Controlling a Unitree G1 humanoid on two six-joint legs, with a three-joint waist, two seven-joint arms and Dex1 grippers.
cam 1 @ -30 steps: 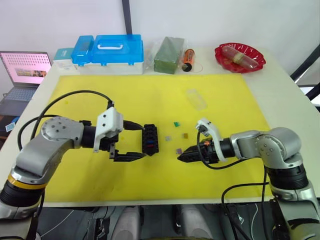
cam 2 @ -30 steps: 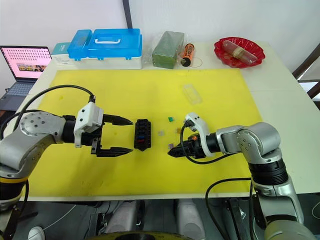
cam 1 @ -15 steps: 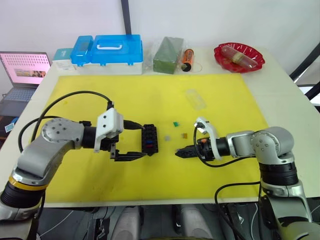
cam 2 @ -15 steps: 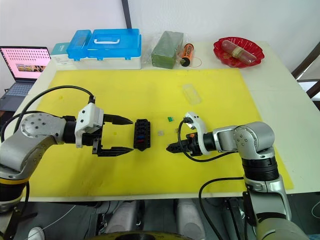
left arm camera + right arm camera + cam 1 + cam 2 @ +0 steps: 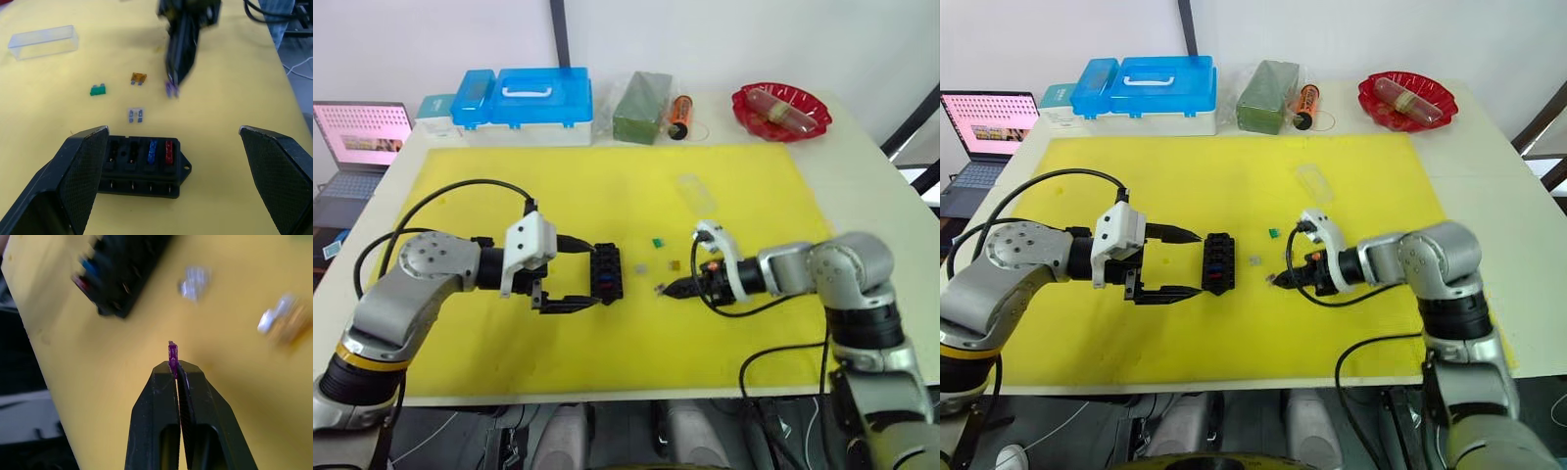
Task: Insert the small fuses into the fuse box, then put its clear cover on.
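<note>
The right claw (image 5: 175, 369) is pinching a purple fuse (image 5: 172, 354). The left claw (image 5: 579, 274) is gaping wide around the fuse box (image 5: 607, 273), near the yellow mat's (image 5: 607, 186) middle.

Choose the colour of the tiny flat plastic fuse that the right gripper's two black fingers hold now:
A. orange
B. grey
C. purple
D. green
C. In the right wrist view, the right gripper is shut on the purple fuse, whose tip sticks out between the fingertips. The green fuse, the orange fuse and the grey fuse lie loose on the yellow mat.
</note>
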